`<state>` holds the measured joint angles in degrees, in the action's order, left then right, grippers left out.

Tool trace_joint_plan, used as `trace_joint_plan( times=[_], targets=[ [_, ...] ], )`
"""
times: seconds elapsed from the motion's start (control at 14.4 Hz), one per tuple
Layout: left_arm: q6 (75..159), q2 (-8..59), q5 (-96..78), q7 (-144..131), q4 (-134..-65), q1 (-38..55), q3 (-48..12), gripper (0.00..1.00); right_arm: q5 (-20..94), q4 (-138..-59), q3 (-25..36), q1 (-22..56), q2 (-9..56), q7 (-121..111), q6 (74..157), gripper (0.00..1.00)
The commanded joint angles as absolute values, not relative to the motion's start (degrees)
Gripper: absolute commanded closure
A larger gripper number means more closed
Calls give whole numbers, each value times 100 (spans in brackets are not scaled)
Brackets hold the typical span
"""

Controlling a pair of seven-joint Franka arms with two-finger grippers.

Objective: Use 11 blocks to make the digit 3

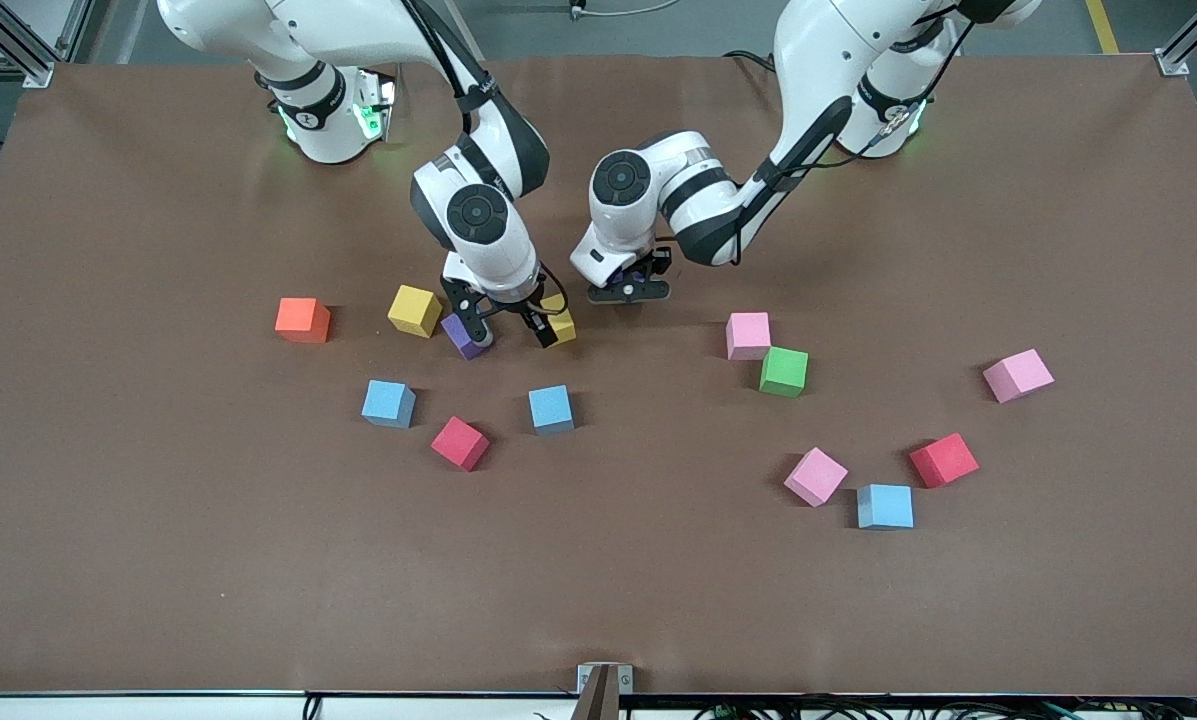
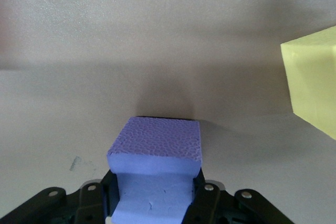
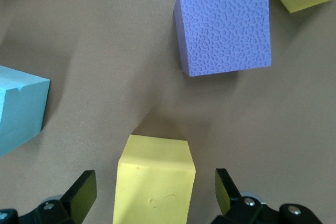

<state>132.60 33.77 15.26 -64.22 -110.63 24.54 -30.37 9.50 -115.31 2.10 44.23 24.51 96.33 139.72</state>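
An orange cube (image 1: 302,320) sits flat on the brown table (image 1: 598,600), well apart from the right gripper's fingers (image 1: 477,328), toward the right arm's end. A metal bracket (image 1: 604,680) and cables (image 1: 858,708) line the table's edge nearest the front camera.

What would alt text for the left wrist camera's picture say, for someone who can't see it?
The left gripper is shut on a purple cube, holding it above the brown table. Part of a yellow cube shows at the picture's edge.
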Motion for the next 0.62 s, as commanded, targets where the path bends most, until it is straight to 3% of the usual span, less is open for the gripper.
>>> trace_joint_plan(
  times=[0.0, 0.14, 0.21, 0.28, 0.35, 0.42, 0.55],
  targets=[
    [13184, 3507, 1582, -6363, -10907, 2443, -3050, 59, 1046, -11619, 264, 4623, 2583, 9878, 14317, 0],
    [13184, 3559, 1573, -6381, -10898, 2443, -3050, 56, 1046, -11619, 264, 4693, 2689, 9949, 14475, 0],
    [13184, 3586, 1573, -6398, -10898, 2443, -3041, 49, 1046, -11619, 264, 4711, 2716, 9975, 14493, 0],
    [13184, 3586, 1573, -6442, -10898, 2443, -3041, 38, 1046, -11619, 264, 4746, 2716, 10002, 14493, 0],
    [13175, 3586, 1573, -6451, -10898, 2443, -3041, 7, 1046, -11619, 264, 4755, 2725, 10019, 14484, 0],
    [13166, 3586, 1573, -6460, -10898, 2435, -3041, 0, 1046, -11619, 264, 4755, 2742, 10028, 14458, 0],
    [13149, 3560, 1556, -6486, -10898, 2426, -3041, 0, 1046, -11619, 272, 4729, 2751, 10028, 14432, 0]
  ],
)
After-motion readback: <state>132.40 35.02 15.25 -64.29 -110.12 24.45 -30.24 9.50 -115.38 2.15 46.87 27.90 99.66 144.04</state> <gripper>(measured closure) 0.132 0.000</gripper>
